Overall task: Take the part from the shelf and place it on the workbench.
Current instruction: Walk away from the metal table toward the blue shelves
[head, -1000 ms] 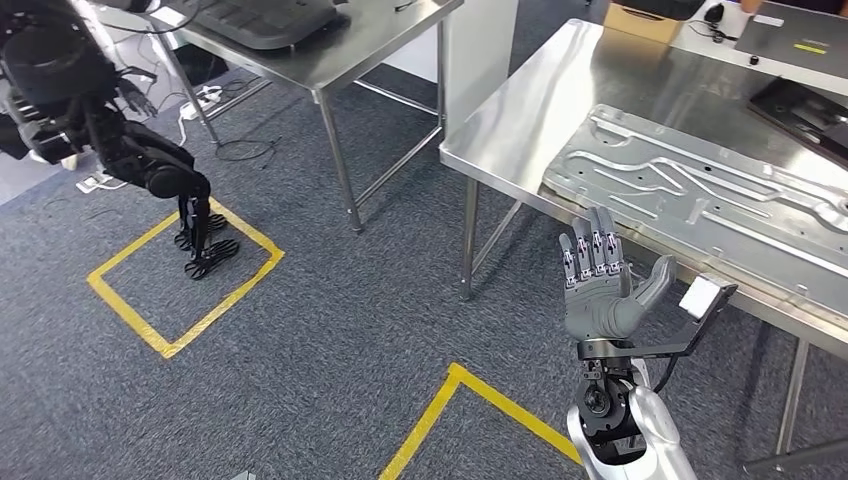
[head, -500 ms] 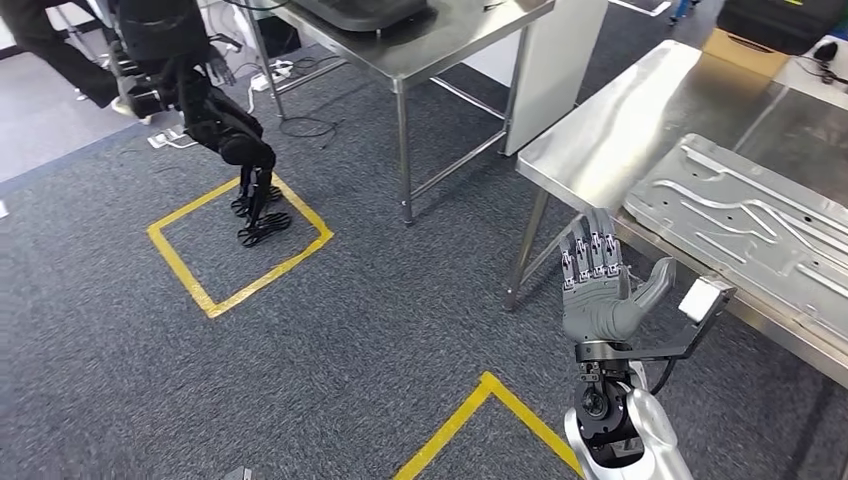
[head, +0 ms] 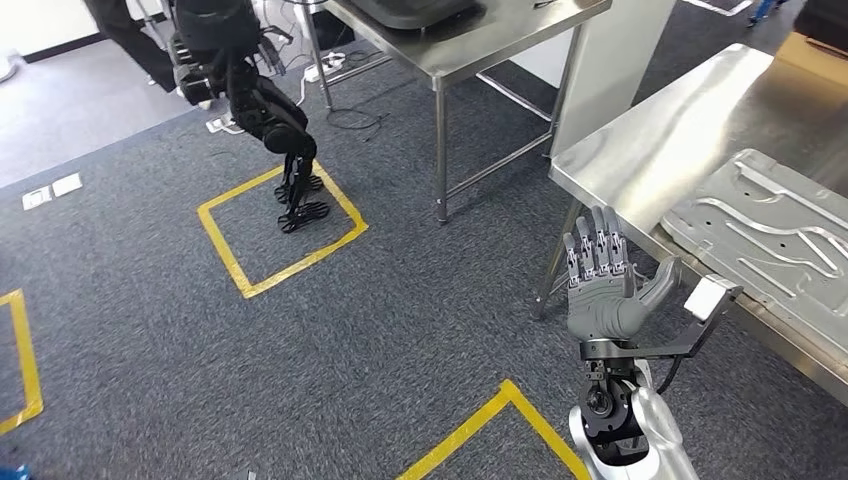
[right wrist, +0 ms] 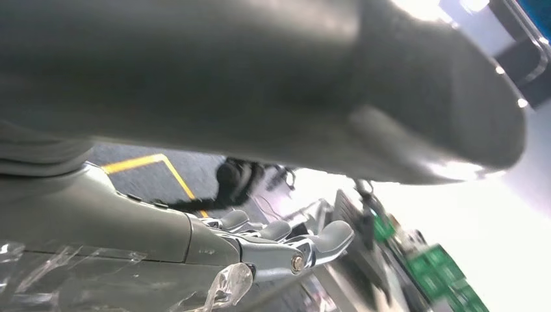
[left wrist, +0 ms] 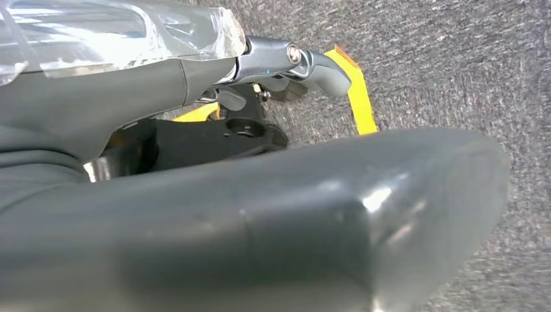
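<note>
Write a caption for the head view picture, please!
Empty robot hand raised beside a steel workbench holding a metal part.

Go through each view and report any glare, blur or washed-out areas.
Head view: sharp, with glare on the steel workbench. Left wrist view: the near thumb is out of focus. Right wrist view: background blown out white, right hand dark and soft.

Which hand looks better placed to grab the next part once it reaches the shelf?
Probably the right hand: it is raised in front of the body, fingers apart and empty, beside the workbench. The left hand hangs low over the carpet.
</note>
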Controlling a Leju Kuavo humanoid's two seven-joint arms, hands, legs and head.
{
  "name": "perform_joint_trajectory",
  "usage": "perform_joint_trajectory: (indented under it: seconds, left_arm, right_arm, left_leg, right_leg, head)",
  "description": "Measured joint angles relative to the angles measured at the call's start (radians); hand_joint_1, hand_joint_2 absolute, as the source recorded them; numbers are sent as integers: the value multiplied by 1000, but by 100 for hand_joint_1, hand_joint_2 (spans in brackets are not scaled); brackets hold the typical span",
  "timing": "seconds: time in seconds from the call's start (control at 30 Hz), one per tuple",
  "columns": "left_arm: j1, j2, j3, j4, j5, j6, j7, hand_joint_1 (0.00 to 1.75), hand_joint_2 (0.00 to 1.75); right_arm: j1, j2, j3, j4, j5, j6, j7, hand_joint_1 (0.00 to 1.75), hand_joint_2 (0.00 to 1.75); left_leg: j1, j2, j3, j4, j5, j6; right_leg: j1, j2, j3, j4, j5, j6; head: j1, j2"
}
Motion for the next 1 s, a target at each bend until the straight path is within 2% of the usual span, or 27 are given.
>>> perform_joint_trajectory:
  seconds: [0.03, 0.1, 0.17, 0.23, 0.27, 0.3, 0.33, 0.4, 0.47, 0.5, 0.53, 0.57, 0.6, 0.63, 0.67, 0.7, 0.73, 0.77, 0.83, 0.9, 0.97, 1.0]
  left_arm:
    - [0, 0, 0, 0, 0, 0, 0, 0, 0]
    - [1, 0, -1, 0, 0, 0, 0, 0, 0]
    - [1, 0, -3, 0, 0, 0, 0, 0, 0]
    - [-2, 1, -4, 0, 0, 0, 0, 0, 0]
    - [-3, 2, -4, 0, 0, 0, 0, 0, 0]
    - [-3, 2, -4, 0, 0, 0, 0, 0, 0]
    - [-2, 2, -4, 0, 0, 0, 0, 0, 0]
    - [0, 2, -4, 0, -1, 0, -1, 0, 0]
    - [-1, 3, -5, 0, -1, 0, -1, 0, 0]
    - [-1, 3, -5, 0, -1, -1, -2, 0, 0]
    - [0, 3, -6, 0, -1, -1, -2, 0, 0]
    - [1, 3, -6, 0, -1, -1, -2, 0, 0]
    - [2, 3, -6, 0, -1, -1, -2, 0, 0]
    - [3, 3, -6, 0, -1, -1, -2, 0, 0]
    - [3, 3, -6, 0, -1, -1, -2, 0, 0]
    - [2, 3, -6, 0, -1, -2, -3, 0, 0]
    - [1, 4, -6, 0, -1, -2, -3, 0, 0]
    - [1, 4, -6, 0, -1, -2, -4, 0, 0]
    - [5, 4, -6, 0, -1, -2, -4, 0, 0]
    - [9, 5, -6, 0, -1, -2, -4, 0, 0]
    - [6, 5, -6, 0, -1, -2, -4, 0, 0]
    - [4, 5, -7, 0, -1, -2, -5, 0, 0]
  right_arm:
    - [0, 0, 0, 0, 0, 0, 0, 0, 0]
    - [0, 0, 0, 0, 0, 0, 0, 0, 0]
    - [0, 0, 0, 0, 0, 0, 0, 0, 0]
    - [0, 0, 0, 0, 0, 0, 0, 0, 0]
    - [1, 0, 0, 0, 0, 0, 1, 0, 0]
    - [1, 0, 0, 0, 0, 0, 1, 0, 0]
    - [1, 0, 0, 0, 0, 0, 1, 0, 0]
    - [0, -1, 0, 0, 0, 1, 0, 0, 0]
    - [3, -2, 0, 0, 0, 1, 0, 0, 0]
    - [5, -2, 0, 0, 0, 1, 0, 0, 0]
    - [8, -3, 0, 0, 0, 0, 0, 0, 0]
    - [9, -3, 0, 0, 0, 0, 0, 0, 0]
    - [10, -3, 0, 0, 0, 0, 0, 0, 0]
    - [10, -3, 0, 0, 0, 0, 0, 0, 0]
    - [10, -3, 0, 0, 0, 0, 0, 0, 0]
    - [10, -3, 0, -1, 0, -1, 0, 0, 0]
    - [12, -3, 0, -1, 0, -2, 0, 0, 0]
    - [13, -3, 0, -2, 0, -2, 1, 0, 0]
    - [14, -3, 0, -2, 0, -3, 1, 0, 0]
    - [13, -3, -1, -4, 1, -3, 0, 0, 0]
    - [14, -3, -1, -6, 1, -3, 0, 0, 0]
    - [15, -3, -1, -7, 1, -3, 0, 0, 0]
  left_leg:
    - [0, 0, -3, 5, -2, 0]
    - [0, 3, -32, 58, -11, 1]
    - [-17, 43, 24, -59, 53, 22]
    - [-36, 84, 115, -239, 125, 44]
    - [-41, 86, 122, -253, 126, 48]
    - [-40, 76, 122, -257, 126, 50]
    - [-37, 64, 125, -260, 128, 53]
    - [-30, 41, 131, -268, 132, 61]
    - [-26, 19, 134, -271, 134, 66]
    - [-25, 7, 135, -270, 134, 67]
    - [-23, -6, 135, -270, 134, 67]
    - [-21, -19, 136, -270, 134, 67]
    - [-18, -32, 139, -269, 133, 65]
    - [-15, -46, 141, -267, 132, 63]
    - [-13, -58, 141, -265, 130, 58]
    - [-11, -70, 139, -262, 129, 52]
    - [-11, -82, 136, -261, 129, 46]
    - [-9, -93, 131, -261, 132, 39]
    - [-4, -107, 124, -265, 137, 27]
    - [-5, -65, 101, -223, 112, 18]
    - [-8, -9, 36, -88, 48, 10]
    - [-6, 1, -4, -7, 16, 8]
  right_leg:
    - [0, -1, 0, 0, 0, 0]
    - [3, -15, 1, 0, -2, -3]
    - [9, -50, 10, 0, -11, -3]
    - [17, -79, 20, 0, -21, 3]
    - [20, -89, 22, -1, -24, 6]
    - [21, -100, 25, -2, -26, 10]
    - [20, -99, 27, -1, -32, 14]
    - [16, -65, 11, 48, -67, 21]
    - [13, -21, -53, 183, -133, 27]
    - [12, -14, -92, 258, -160, 30]
    - [11, -11, -122, 309, -171, 34]
    - [10, -10, -133, 321, -161, 38]
    - [8, -8, -122, 288, -131, 41]
    - [3, 0, -93, 221, -90, 45]
    - [-4, 25, -58, 141, -51, 50]
    - [-11, 52, -28, 73, -24, 52]
    - [-16, 74, -8, 28, -9, 51]
    - [-16, 87, 0, 7, -5, 46]
    - [-11, 68, 1, 2, -3, 29]
    - [-9, 43, 4, -2, 0, 14]
    - [-5, 16, 7, -4, -1, 3]
    - [-3, 2, 7, -5, -3, 0]
  head:
    - [0, 0]
    - [0, 0]
    - [0, 0]
    - [0, 0]
    - [0, 0]
    - [-1, 0]
    - [-1, 0]
    - [-1, 0]
    - [-1, 0]
    - [-1, 0]
    - [-1, 0]
    - [-1, 0]
    - [-1, 0]
    - [-1, 0]
    - [0, 0]
    - [-1, 0]
    - [-1, 0]
    - [-1, 0]
    - [-2, 0]
    - [-2, 0]
    - [-3, 0]
    - [-3, 0]
